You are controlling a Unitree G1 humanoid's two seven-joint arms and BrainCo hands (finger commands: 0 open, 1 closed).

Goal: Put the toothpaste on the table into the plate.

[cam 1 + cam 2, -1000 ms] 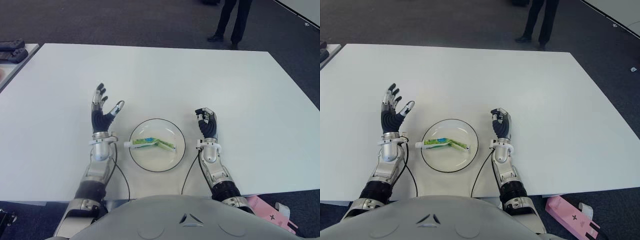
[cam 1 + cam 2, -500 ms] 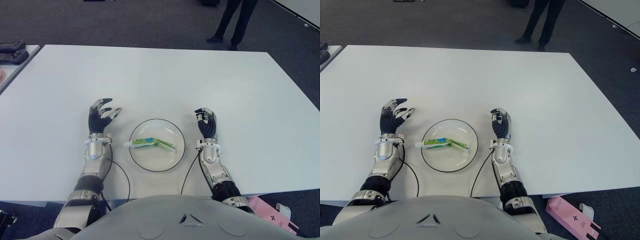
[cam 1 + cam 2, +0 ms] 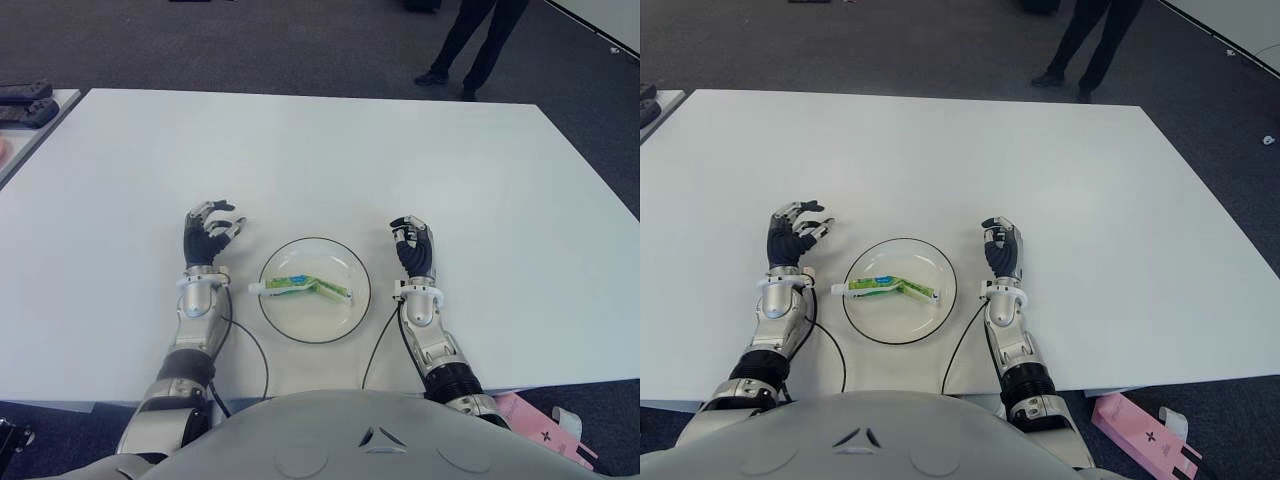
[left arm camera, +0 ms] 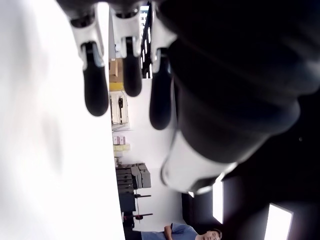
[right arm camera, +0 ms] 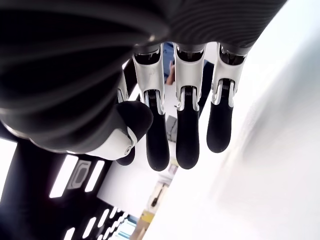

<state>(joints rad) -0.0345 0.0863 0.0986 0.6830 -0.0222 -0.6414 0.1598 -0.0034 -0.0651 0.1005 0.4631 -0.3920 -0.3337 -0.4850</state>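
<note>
Toothpaste [image 3: 303, 286]: lay inside the plate, cap end poking over the rim at nine o'clock.
Plate [image 3: 343, 324]: sat on the white table [image 3: 330, 160], between the two hands.
Left hand [image 3: 208, 238]: at ten o'clock of the plate, fingers loosely curled, grasping nothing.
Right hand [image 3: 414, 251]: at two o'clock of the plate, fingers curled, empty.
Progress: placing looked done; nothing seemed left.

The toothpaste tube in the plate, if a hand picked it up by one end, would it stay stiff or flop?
The toothpaste lies bent in the plate, so it is probably soft and would sag. It looks thin and flattened, so likely light. Being flat, it seems unlikely to roll.
</note>
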